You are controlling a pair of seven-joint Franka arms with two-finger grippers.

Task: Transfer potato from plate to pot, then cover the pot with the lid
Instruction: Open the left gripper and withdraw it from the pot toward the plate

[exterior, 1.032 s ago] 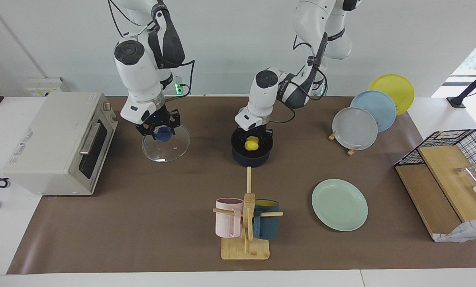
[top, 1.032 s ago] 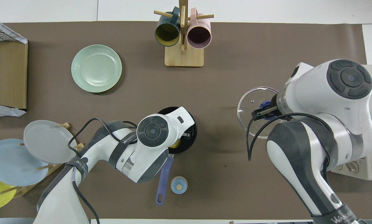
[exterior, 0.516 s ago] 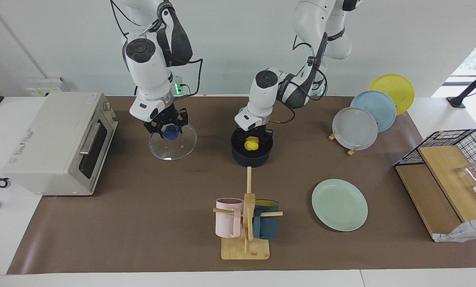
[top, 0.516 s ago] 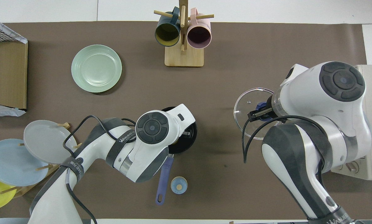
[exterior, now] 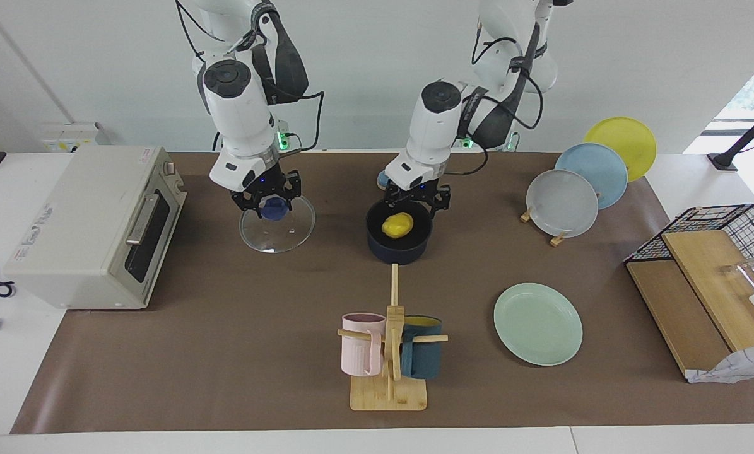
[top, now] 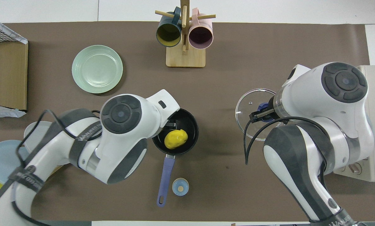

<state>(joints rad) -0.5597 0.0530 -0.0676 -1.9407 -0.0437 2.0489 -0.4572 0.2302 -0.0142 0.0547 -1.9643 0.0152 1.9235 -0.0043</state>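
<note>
My left gripper [exterior: 416, 197] has just let go and lifted, jaws apart, above the pot [exterior: 397, 238]; the potato [exterior: 397, 224] now lies inside (plate [exterior: 537, 323] bare). My right gripper [exterior: 267, 198], clamped on the lid [exterior: 277, 224], holds it beside the pot. Covering remains.
</note>
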